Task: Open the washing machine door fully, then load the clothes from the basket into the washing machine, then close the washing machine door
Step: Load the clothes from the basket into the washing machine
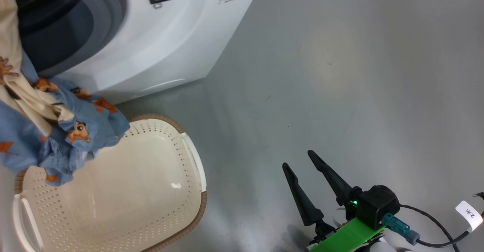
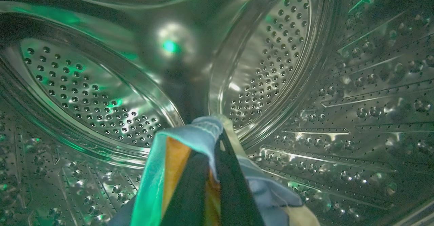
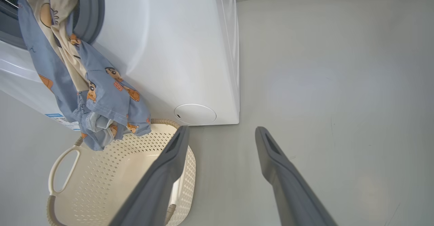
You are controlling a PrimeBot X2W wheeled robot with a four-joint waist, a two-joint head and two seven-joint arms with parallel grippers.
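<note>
Opening judged done | left end effector [image 2: 212, 144] grips light-blue cartoon-print clothes [image 1: 75, 131] inside steel perforated drum [image 2: 84, 83], tail hanging above emptied cream perforated plastic basket [image 1: 196, 161] | right end effector [image 1: 298, 159] open | release, closing pending

clothes [image 1: 81, 129]: light blue with small orange cartoon prints, mixed with a cream piece carrying orange print. basket [image 1: 151, 176] cream-white, rows of small perforations, brown rim; washing machine [image 1: 170, 47] white with grey gasket [image 1: 109, 10], steel drum [image 2: 264, 49] dotted with holes and lit with green glints. right gripper [image 1: 298, 159] black, on a bright green mount [image 1: 346, 235]; floor [image 1: 359, 74] plain grey.
</note>
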